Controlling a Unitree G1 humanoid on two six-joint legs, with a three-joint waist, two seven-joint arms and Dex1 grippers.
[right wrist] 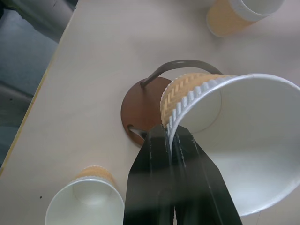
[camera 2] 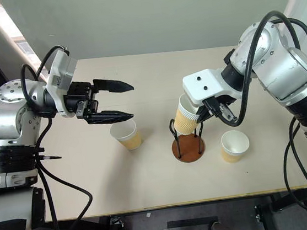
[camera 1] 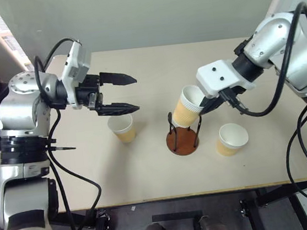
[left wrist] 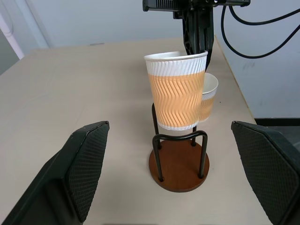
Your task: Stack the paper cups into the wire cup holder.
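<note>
**Cup handling at the holder**

The right pincer (camera 1: 207, 106) pinched the rim of a tilted paper cup (camera 1: 187, 108) in the wire cup holder (camera 1: 182, 139) — thin-walled, light, easily crushed. The left pincer (camera 1: 130, 94) stood wide, empty. Two cups (camera 1: 123, 127) (camera 1: 231, 139) stood on the worktop (camera 1: 149, 171).

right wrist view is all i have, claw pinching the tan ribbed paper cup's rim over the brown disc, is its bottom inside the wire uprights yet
Observer: Yes. The held tan ribbed paper cup hangs tilted, its bottom inside the black wire cup holder.
Operator: where's the left claw
Observer: The left claw is open, hovering above the cup on the robot's left.
Operator: third cup upright?
Observer: Yes, the third paper cup stands upright on the beige table, to the holder's right.
</note>
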